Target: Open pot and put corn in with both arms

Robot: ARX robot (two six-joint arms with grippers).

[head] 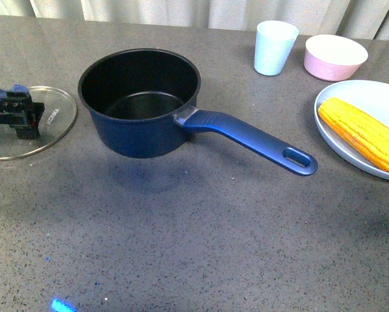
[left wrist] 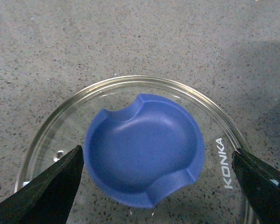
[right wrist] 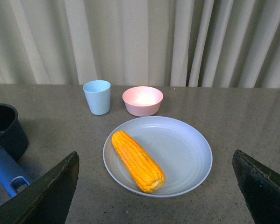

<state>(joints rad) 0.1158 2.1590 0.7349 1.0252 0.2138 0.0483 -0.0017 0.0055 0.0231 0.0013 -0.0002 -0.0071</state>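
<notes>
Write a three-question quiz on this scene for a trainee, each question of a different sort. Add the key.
1. True or false: the lid sits on the pot.
2. Where does the corn lie? A) in the pot B) on the plate C) under the lid
3. Fill in: the left end effector hangs open over the lid's blue ____.

Key: 1 false, the lid lies on the table beside the pot; 2 B; 3 knob.

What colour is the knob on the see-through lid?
Blue. The knob on the glass lid shows best in the left wrist view.
</notes>
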